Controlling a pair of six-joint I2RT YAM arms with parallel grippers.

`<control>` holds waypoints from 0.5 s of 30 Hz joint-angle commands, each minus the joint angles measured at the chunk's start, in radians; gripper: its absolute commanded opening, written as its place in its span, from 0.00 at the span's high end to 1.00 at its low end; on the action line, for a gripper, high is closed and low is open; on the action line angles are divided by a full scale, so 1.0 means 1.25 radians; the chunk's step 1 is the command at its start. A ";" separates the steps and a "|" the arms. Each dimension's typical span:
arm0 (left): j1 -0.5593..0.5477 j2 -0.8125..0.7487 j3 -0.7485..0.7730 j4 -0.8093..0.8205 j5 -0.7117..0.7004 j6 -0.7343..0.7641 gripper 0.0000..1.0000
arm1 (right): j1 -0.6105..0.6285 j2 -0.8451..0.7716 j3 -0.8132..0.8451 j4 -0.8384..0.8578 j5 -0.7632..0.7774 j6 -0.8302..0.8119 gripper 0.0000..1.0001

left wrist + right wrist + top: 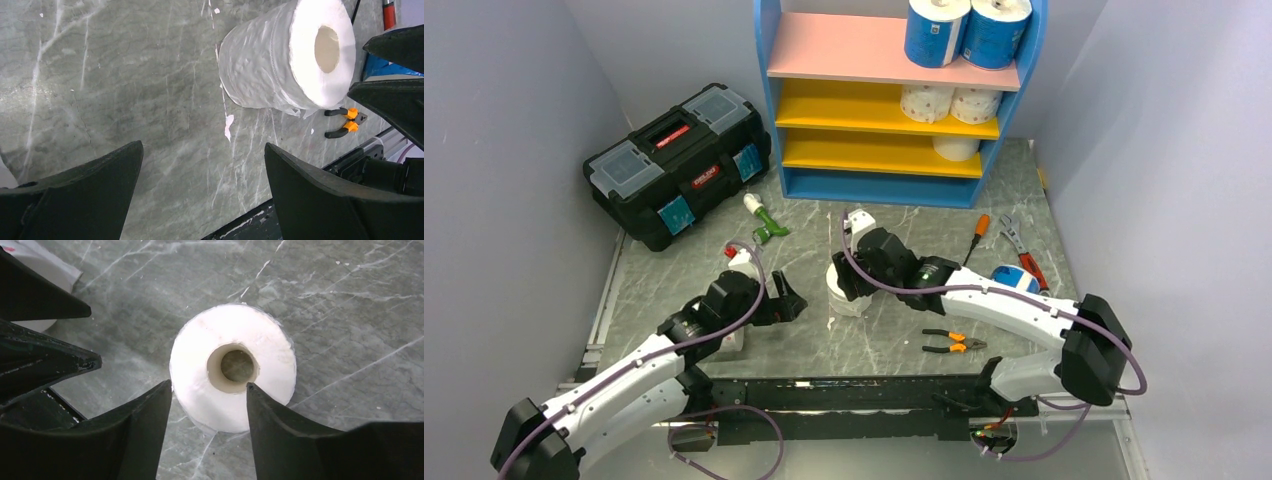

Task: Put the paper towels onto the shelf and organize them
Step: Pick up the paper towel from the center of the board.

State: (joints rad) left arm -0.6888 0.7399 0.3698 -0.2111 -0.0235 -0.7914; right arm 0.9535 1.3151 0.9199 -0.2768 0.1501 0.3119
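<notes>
We find the shelf (874, 187) at the table's (824, 345) far edge, the toolbox (679, 165) to its left. One roll (192, 365) stands upright mid-table. The pliers (952, 343) lie to its right, nearer the near edge.

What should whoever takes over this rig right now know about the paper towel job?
Left gripper: open, empty, over bare table.
Right gripper: open, fingers poised over the upright white roll on the table, one by its outer edge, one by the core; not gripped yet.
Done: five rolls on the shelf: blue-wrapped pair on the pink board, dotted pair on the upper yellow board, single roll on the lower one.
Left: shelve the white roll, then the roll by the left arm and what looks like a blue roll by the right arm.
</notes>
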 commanded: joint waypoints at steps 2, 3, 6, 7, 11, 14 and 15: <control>0.000 -0.021 -0.004 -0.007 -0.011 -0.010 0.02 | 0.021 0.033 0.078 -0.011 -0.022 -0.082 0.45; 0.000 -0.022 -0.004 -0.010 -0.013 -0.009 0.02 | 0.026 0.039 0.083 -0.014 -0.021 -0.091 0.45; 0.000 -0.030 -0.008 -0.015 -0.018 -0.010 0.02 | 0.039 0.050 0.092 -0.028 -0.031 -0.124 0.46; 0.000 -0.032 -0.010 -0.015 -0.019 -0.011 0.02 | 0.041 0.058 0.097 -0.043 -0.039 -0.136 0.46; 0.000 -0.037 -0.017 -0.011 -0.019 -0.016 0.02 | 0.047 0.088 0.117 -0.077 -0.039 -0.170 0.47; -0.001 -0.030 -0.016 -0.003 -0.015 -0.016 0.02 | 0.048 0.104 0.127 -0.086 -0.023 -0.183 0.48; -0.001 -0.027 -0.012 -0.004 -0.014 -0.017 0.02 | 0.049 0.110 0.131 -0.085 -0.020 -0.188 0.48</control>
State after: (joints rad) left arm -0.6888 0.7040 0.3531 -0.2359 -0.0315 -0.8032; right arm 1.0100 1.4368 1.0328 -0.3607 0.1123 0.1329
